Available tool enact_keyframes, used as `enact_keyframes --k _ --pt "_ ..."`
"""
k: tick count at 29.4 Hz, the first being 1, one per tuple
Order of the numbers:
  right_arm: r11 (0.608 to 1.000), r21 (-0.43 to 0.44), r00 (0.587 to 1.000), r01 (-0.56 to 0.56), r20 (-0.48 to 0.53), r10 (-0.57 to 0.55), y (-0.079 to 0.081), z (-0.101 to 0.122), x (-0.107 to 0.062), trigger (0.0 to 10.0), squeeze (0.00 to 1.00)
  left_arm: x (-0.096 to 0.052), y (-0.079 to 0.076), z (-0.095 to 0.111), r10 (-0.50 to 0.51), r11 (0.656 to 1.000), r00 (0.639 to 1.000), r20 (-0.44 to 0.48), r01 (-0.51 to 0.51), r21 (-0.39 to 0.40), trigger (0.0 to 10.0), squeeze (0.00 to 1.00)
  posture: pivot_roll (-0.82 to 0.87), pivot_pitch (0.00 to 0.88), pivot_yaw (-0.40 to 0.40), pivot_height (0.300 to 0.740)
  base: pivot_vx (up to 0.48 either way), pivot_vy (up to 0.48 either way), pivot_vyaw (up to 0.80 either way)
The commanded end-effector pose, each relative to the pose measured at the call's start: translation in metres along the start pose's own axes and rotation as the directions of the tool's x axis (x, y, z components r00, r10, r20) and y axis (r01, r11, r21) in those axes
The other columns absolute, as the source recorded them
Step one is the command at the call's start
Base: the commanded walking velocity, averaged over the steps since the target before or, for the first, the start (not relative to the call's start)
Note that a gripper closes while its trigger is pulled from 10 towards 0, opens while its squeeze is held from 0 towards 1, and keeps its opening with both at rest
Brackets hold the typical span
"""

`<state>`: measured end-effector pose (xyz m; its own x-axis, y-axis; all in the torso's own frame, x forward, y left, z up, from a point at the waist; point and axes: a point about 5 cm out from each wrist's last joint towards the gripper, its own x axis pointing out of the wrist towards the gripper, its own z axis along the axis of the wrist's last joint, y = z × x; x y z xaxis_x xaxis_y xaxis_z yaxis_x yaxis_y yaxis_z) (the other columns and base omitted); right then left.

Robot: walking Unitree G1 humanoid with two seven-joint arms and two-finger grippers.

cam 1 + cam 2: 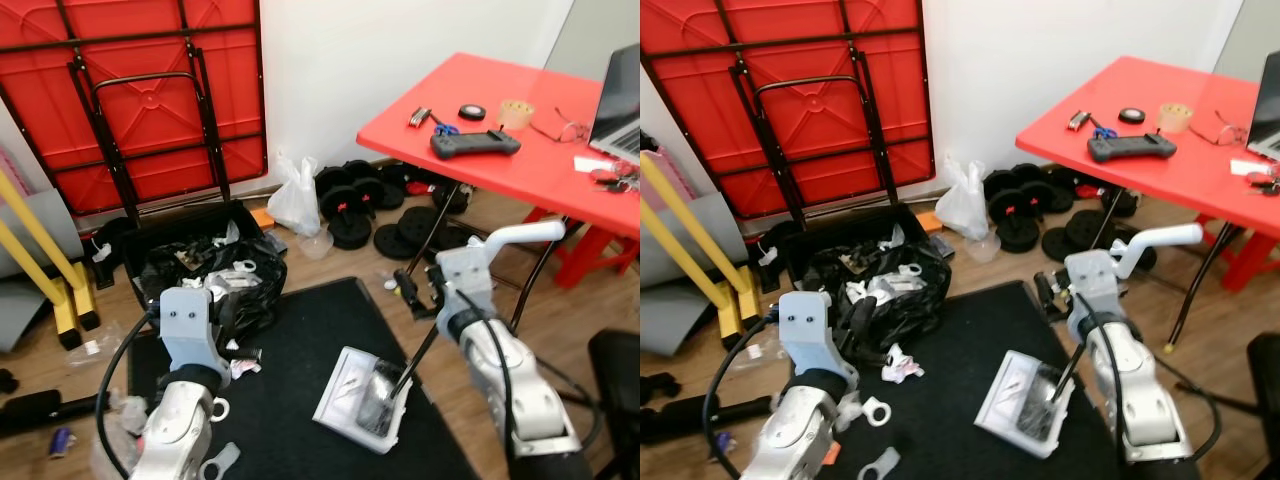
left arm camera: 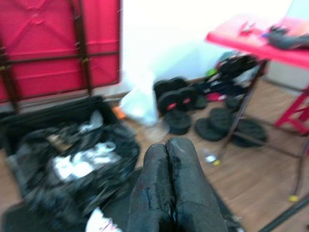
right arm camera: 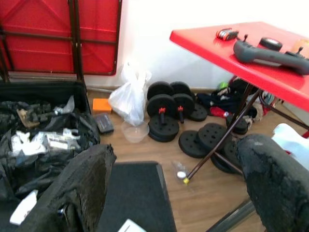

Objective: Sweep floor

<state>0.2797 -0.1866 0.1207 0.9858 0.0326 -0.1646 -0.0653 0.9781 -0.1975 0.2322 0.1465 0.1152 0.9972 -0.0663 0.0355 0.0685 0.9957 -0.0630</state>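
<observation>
A white dustpan [image 1: 362, 398] is seen lying flat on the black mat [image 1: 300, 340], its long axis running from 7 to 1 o'clock. A thin dark handle [image 1: 420, 360] rises from it toward 1 o'clock, beside the right arm. The left end effector [image 2: 169, 188] is seen closed on nothing. The right end effector [image 3: 178, 188] is spread wide apart. A black bag of rubbish [image 1: 210, 280] lies at 11 o'clock.
</observation>
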Motion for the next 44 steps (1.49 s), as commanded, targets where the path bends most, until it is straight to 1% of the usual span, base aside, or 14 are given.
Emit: enact_keyframes --k 1,3,4,5,8,11,16,21,27,32,37,40,44 --pt "1.0 0.012 1.0 -0.027 0.015 0.027 0.006 0.0 0.0 10.0 0.0 -0.003 0.007 -0.004 0.035 0.999 0.999 -0.012 -0.034 0.027 10.0 0.0 -0.21 0.0 -0.051 0.74 0.0 0.0 -0.8" --pt "0.999 0.008 0.998 -0.051 0.021 0.051 0.009 -0.001 0.0 10.0 0.0 0.0 0.008 -0.004 0.043 0.997 0.999 -0.008 -0.042 0.068 10.0 0.0 -0.21 0.0 -0.05 0.74 0.0 0.0 0.0" --pt "0.999 0.008 0.998 -0.051 0.021 0.051 0.009 -0.001 0.0 10.0 0.0 0.0 0.008 -0.004 0.043 0.997 0.999 -0.008 -0.042 0.068 10.0 0.0 -0.21 0.0 -0.05 0.74 0.0 0.0 0.0" --pt "0.998 0.009 0.998 -0.059 0.021 0.059 0.009 -0.001 0.0 10.0 0.0 0.0 0.009 -0.005 0.046 0.995 0.999 -0.006 -0.045 0.085 10.0 0.0 -0.2 0.0 -0.049 0.74 0.0 0.0 0.0" --pt "0.998 0.011 0.998 -0.064 0.021 0.064 0.01 -0.002 0.001 10.0 0.0 0.001 0.009 -0.005 0.047 0.994 0.999 -0.004 -0.047 0.095 10.0 0.0 -0.2 0.0 -0.048 0.74 0.0 0.0 0.0" --pt "0.996 0.035 0.996 -0.083 0.02 0.083 0.012 -0.003 0.002 10.0 0.0 0.002 0.009 -0.005 0.05 0.993 0.999 0.004 -0.05 0.109 10.0 0.0 -0.2 0.0 -0.043 0.74 0.0 0.0 -0.8" --pt "0.995 0.037 0.995 -0.093 0.026 0.092 0.013 -0.002 0.002 10.0 0.0 0.003 0.009 -0.005 0.052 0.992 0.999 0.012 -0.053 0.116 10.0 0.0 -0.21 0.0 -0.04 0.74 0.0 0.0 -0.8" --pt "0.995 0.027 0.994 -0.097 0.055 0.095 0.014 0.002 0.004 10.0 0.0 0.006 0.011 -0.002 0.057 0.991 0.998 0.035 -0.061 0.119 10.0 0.0 -0.2 0.0 -0.039 0.74 0.0 0.0 0.0" --pt "0.993 0.037 0.992 -0.112 0.057 0.11 0.016 0.002 0.005 10.0 0.0 0.007 0.011 -0.002 0.059 0.99 0.997 0.042 -0.063 0.122 10.0 0.0 -0.2 0.0 -0.038 0.74 0.0 0.0 -0.8" --pt "0.991 0.029 0.989 -0.13 0.07 0.128 0.017 0.004 0.006 10.0 0.0 0.007 0.01 -0.002 0.056 0.99 0.997 0.048 -0.061 0.123 10.0 0.0 -0.21 0.0 -0.033 0.74 0.0 0.0 -0.64" --pt "0.986 0.023 0.982 -0.167 0.092 0.164 0.02 0.007 0.005 10.0 0.0 0.008 0.009 -0.002 0.053 0.991 0.997 0.052 -0.059 0.122 10.0 0.0 -0.21 0.0 -0.03 0.74 0.0 0.0 0.0" --pt "0.974 -0.02 0.966 -0.228 0.119 0.229 0.026 0.01 0.003 10.0 0.0 0.008 0.009 -0.001 0.052 0.991 0.997 0.057 -0.059 0.121 10.0 0.0 -0.21 0.0 -0.027 0.74 0.0 0.0 0.0" --pt "0.966 -0.031 0.957 -0.258 0.132 0.26 0.029 0.012 0.001 10.0 0.0 0.009 0.01 0.0 0.055 0.991 0.997 0.061 -0.062 0.121 10.0 0.0 -0.21 0.0 -0.027 0.74 0.0 0.0 0.0"
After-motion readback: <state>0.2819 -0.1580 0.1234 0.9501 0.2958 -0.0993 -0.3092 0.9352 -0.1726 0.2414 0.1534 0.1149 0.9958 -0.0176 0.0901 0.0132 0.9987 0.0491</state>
